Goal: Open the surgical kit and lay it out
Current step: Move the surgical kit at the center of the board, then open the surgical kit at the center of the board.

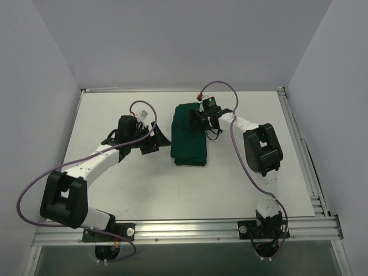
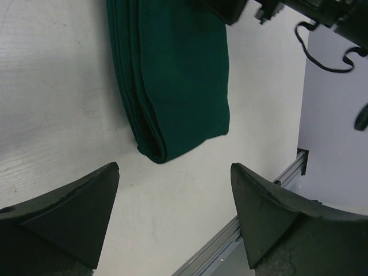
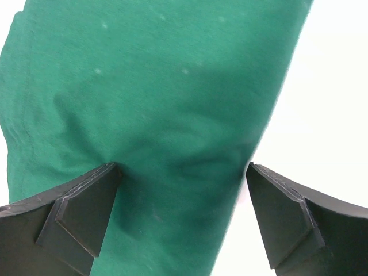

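You will find no readable text, label, brand, number or sign in any of the three views.

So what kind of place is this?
Probably a robot test lab: a left arm and a right arm bolted at the edge of a white table, plain grey walls around, one folded green cloth.
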Tool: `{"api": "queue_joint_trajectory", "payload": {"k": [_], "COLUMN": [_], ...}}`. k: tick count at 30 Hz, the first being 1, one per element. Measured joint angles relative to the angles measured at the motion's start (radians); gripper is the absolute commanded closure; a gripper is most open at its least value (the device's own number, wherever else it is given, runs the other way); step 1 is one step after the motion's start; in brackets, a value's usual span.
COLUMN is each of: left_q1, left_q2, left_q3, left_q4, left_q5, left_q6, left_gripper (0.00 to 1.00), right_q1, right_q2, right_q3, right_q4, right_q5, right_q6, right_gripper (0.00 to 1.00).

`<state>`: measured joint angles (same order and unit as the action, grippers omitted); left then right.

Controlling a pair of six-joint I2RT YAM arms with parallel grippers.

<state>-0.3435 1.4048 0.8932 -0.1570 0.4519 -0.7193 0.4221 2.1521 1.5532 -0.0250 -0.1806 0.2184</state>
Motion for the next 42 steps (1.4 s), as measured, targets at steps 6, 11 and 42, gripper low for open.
{"api": "queue_joint_trajectory", "payload": {"k": [6,11,42], "left_q1": [-0.045,-0.096,-0.476], "left_q2": [0.118,0.207,0.738], "left_q3": [0.001,0.003,0.995], "left_q4": [0.056,0.082,-0.245], "left_q5": [-0.032,-0.047,-0.210], "left_q6": [-0.041,-0.085,0.193], "left_gripper": [0.14,0.20,0.77], "right_q1": [-0.052,-0.146,-0.479], "right_q2": [-0.216,-0.425,-0.760], "right_q3": [-0.178,-0.256,-0.431], "right_q4": [-0.079,-0.114,-0.158], "right_q5": [0.061,0.081,0.216], "right_q6": [0.040,0.062,0.195], "right_gripper": [0.00,0.00,0.00]}}
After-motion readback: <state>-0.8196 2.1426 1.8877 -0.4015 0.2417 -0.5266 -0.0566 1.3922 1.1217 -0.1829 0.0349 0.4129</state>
